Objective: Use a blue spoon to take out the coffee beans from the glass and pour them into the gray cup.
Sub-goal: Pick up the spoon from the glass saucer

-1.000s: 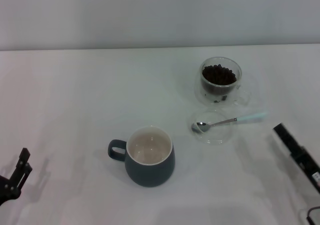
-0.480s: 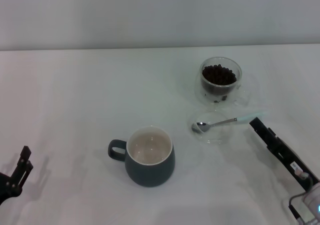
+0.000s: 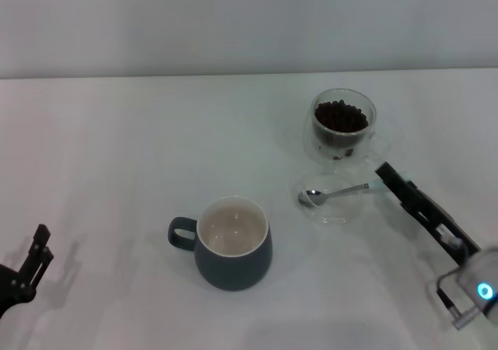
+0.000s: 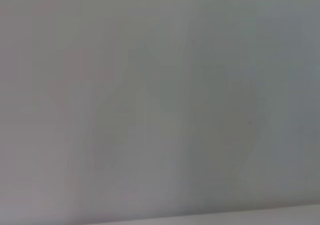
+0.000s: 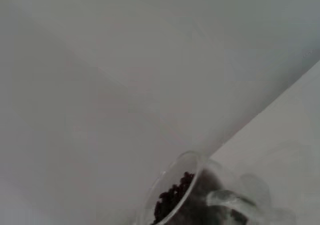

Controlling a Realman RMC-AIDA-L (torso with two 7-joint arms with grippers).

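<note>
The blue spoon (image 3: 334,192) lies with its silver bowl in a shallow clear dish; its pale blue handle end is hidden under my right gripper (image 3: 387,173), which reaches in from the lower right. The glass (image 3: 343,124), holding dark coffee beans (image 3: 340,117), stands just behind the dish. In the right wrist view the glass (image 5: 200,195) and its beans (image 5: 172,197) show close up. The gray cup (image 3: 232,245), cream inside and empty, stands at centre front with its handle towards my left. My left gripper (image 3: 37,249) is parked at the front left edge.
The shallow clear glass dish (image 3: 342,210) sits between the glass and the table's front right. The white table (image 3: 117,155) meets a pale wall at the back. The left wrist view shows only a blank pale surface.
My right gripper has moved from the right edge forward and left, up to the spoon's handle end, now covering it. The left arm, cup, glass and spoon have stayed put.
</note>
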